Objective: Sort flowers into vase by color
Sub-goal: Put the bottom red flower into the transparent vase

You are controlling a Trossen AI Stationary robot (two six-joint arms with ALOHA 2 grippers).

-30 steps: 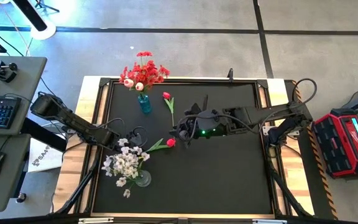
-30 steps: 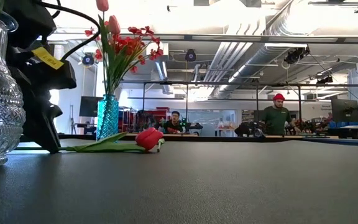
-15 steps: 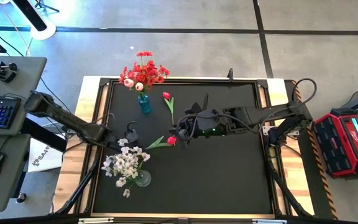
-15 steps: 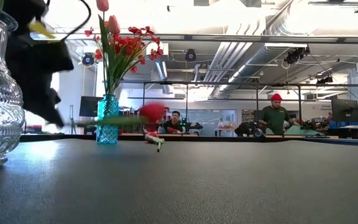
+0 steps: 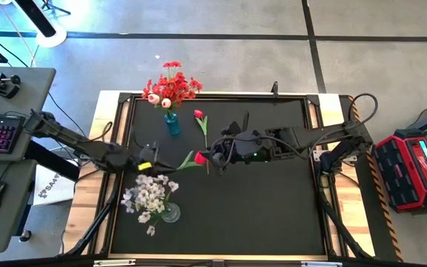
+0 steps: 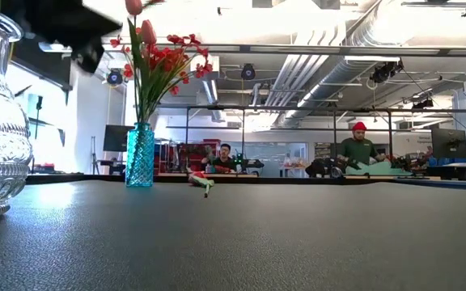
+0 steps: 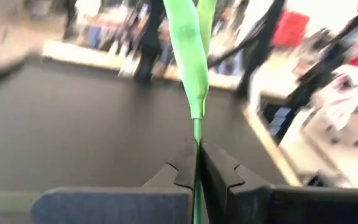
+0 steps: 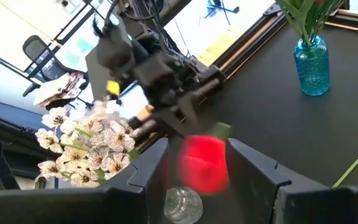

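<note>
The left end effector (image 5: 156,164) is clenched on the thin green stem of a red tulip (image 5: 198,157), with the stem pinched between its dark fingers (image 7: 185,169) and the long green leaf (image 7: 188,50) rising past them. In the high view the bloom lies at 3 o'clock from this end effector, held out sideways above the black tabletop (image 5: 273,208). The right end effector (image 5: 212,157) sits just beside the bloom, again at 3 o'clock from it; its fingers are parted and the red bloom (image 8: 204,163) shows in the gap between them, though contact cannot be judged. A second red tulip (image 5: 199,116) lies flat on the tabletop at 12 o'clock from the bloom. The blue vase (image 5: 172,124) with red flowers (image 5: 170,87) stands at 11 o'clock, and the clear glass vase (image 5: 170,214) with white blossoms (image 5: 148,196) stands at 7 o'clock.
</note>
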